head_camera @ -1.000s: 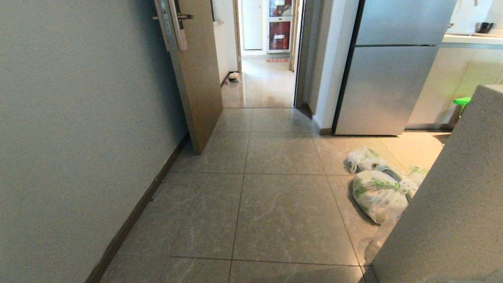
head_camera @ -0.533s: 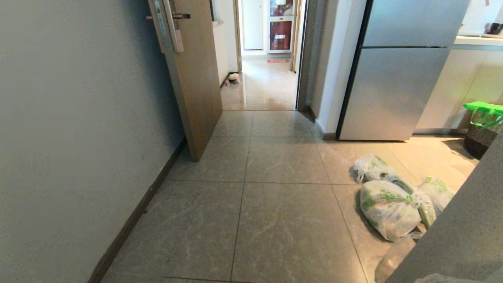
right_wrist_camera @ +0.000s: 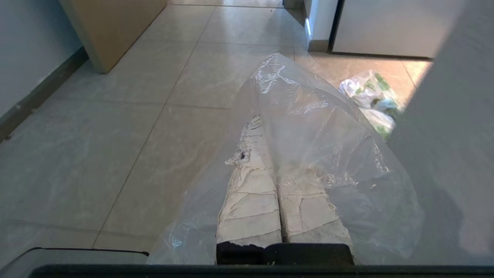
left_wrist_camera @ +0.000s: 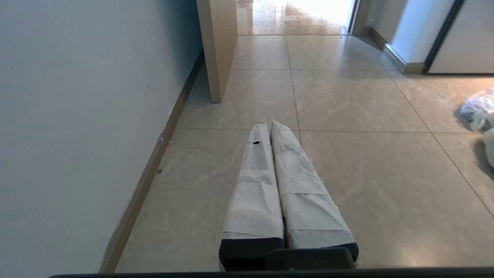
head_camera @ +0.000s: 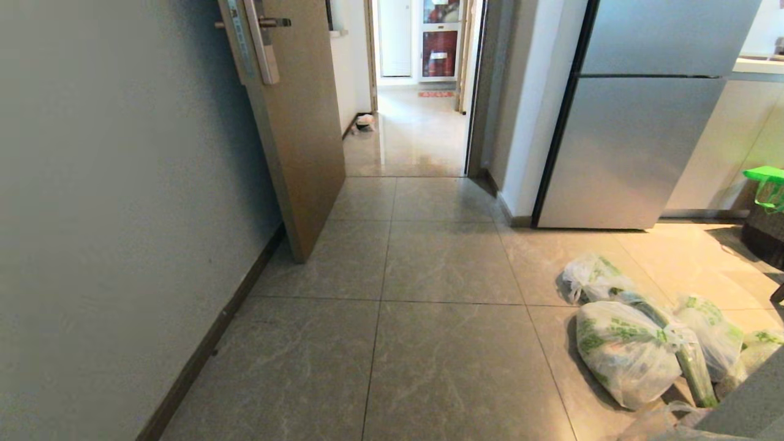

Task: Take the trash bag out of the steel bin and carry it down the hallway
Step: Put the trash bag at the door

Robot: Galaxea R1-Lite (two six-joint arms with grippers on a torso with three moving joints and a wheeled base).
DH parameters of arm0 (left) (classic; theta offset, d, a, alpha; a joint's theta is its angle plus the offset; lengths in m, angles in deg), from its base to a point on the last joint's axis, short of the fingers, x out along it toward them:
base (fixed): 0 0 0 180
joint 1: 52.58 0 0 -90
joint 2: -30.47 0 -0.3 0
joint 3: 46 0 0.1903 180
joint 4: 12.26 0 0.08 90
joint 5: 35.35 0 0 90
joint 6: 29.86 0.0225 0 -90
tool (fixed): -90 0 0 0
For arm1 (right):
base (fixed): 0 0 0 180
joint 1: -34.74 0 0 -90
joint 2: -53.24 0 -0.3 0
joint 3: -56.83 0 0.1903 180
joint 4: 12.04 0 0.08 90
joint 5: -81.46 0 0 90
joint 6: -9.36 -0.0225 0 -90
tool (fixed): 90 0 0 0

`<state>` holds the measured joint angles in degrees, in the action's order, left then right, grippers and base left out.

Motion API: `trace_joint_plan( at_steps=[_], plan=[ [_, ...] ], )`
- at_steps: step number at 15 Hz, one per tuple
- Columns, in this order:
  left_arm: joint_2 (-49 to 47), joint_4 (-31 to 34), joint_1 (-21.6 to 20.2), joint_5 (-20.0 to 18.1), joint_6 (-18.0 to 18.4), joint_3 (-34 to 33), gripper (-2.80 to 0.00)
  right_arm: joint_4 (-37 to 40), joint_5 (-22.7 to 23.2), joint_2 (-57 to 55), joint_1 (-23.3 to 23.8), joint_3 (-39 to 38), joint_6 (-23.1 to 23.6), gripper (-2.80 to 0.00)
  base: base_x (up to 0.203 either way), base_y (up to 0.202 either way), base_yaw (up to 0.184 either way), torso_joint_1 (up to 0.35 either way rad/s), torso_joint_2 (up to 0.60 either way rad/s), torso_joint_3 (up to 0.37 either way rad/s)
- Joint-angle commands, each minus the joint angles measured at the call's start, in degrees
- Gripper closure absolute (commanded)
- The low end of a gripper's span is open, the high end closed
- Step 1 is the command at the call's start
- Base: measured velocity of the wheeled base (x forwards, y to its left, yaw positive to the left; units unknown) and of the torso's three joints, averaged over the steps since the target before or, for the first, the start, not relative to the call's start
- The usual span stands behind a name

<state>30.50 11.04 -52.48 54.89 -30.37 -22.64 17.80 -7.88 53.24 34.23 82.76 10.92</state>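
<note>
- The whole head view is shifting compared with a second ago: the grey counter edge at the right is sliding almost out of frame, the white grocery bags (head_camera: 631, 349) are dropping lower and showing more of themselves, and the open wooden door (head_camera: 294, 122) is sitting nearer. This reads as the base driving straight forward, not as things moving.
- A green-handled dark basket (head_camera: 765, 208), mostly hidden a second ago, is now showing beside the fridge (head_camera: 637, 141).
- The right gripper (right_wrist_camera: 266, 146) is pinching the trash bag (right_wrist_camera: 328, 154) with its padded fingers pressed together; the clear film is draping over and to one side of them.
- The left gripper (left_wrist_camera: 270, 127) is empty, fingers closed against each other, pointing along the floor near the wall.
- The steel bin is not in view; the bag is already out, so carrying is the step in hand.
- To do it well: keeping the pinch firm, steering for the gap between door and wall corner into the hallway (head_camera: 416, 135), staying clear of the grocery bags, and driving smoothly so the thin film is not snagging or slipping.
</note>
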Motion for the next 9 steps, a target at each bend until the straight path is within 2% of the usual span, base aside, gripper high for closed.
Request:
trace_joint_plan(
  at_steps=[1, 9],
  plan=[
    [0.0, 0.0, 0.0, 0.0, 0.0, -0.1, 0.0, 0.0, 0.0, -0.1, 0.0, 0.0, 0.0, 0.0, 0.182, 0.0, -0.001, -0.002, 0.01, 0.002],
    [0.0, 0.0, 0.0, 0.0, 0.0, 0.0, 0.0, 0.0, 0.0, -0.1, 0.0, 0.0, 0.0, 0.0, 0.19, 0.0, 0.001, 0.001, 0.0, 0.002]
  ],
)
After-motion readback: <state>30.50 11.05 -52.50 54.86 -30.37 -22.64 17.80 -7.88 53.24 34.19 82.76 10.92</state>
